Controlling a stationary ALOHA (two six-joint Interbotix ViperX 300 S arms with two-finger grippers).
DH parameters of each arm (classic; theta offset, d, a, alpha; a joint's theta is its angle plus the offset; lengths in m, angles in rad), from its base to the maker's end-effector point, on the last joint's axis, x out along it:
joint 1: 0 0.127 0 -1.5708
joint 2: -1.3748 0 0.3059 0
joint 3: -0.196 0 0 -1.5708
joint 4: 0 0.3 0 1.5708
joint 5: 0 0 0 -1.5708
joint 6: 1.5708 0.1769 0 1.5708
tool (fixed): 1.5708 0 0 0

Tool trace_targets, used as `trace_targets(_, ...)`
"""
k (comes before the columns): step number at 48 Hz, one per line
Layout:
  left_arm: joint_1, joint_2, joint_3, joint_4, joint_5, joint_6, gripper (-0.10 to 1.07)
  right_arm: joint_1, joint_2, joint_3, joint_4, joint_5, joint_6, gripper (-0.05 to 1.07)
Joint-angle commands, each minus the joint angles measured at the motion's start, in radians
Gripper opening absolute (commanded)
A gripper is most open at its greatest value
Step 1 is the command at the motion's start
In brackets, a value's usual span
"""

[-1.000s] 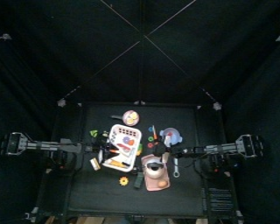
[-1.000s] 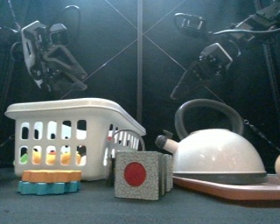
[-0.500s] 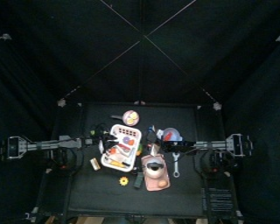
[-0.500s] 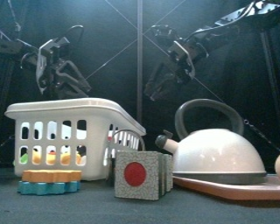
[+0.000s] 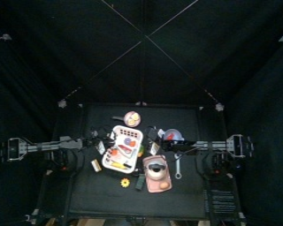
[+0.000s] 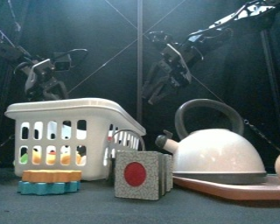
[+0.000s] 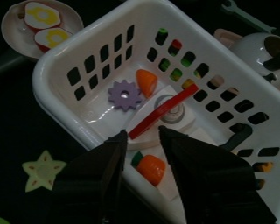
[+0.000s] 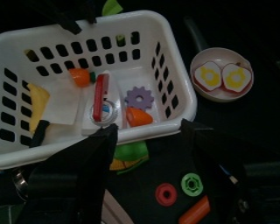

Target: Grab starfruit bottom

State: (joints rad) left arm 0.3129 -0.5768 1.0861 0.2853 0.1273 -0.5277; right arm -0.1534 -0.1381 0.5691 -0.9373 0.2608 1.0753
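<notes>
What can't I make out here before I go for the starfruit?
- Starfruit: shows only in the left wrist view, outside the basket; the top view is too small.
- Basket contents: front view, the basket wall hides most.
- Round orange thing beside the kettle: front view, cut off by the right edge.

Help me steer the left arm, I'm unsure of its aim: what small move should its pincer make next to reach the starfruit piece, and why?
Probably slide the left pincer sideways off the white basket toward the pale starfruit piece before lowering. Its jaws stand open over the basket's inside, while the star lies on the table outside the basket's wall, untouched.
</notes>
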Motion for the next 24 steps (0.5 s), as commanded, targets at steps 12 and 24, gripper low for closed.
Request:
trace_targets(12,0.015,-0.146,-0.037,-0.003,0.127,-0.014,0.76,-0.005,-0.011,-0.012,0.0,-0.005,-0.002,0.92)
trace_targets(24,0.078,-0.169,-0.097,-0.006,0.423,-0.023,0.76,-0.006,-0.003,-0.018,-0.005,-0.005,-0.002,0.92)
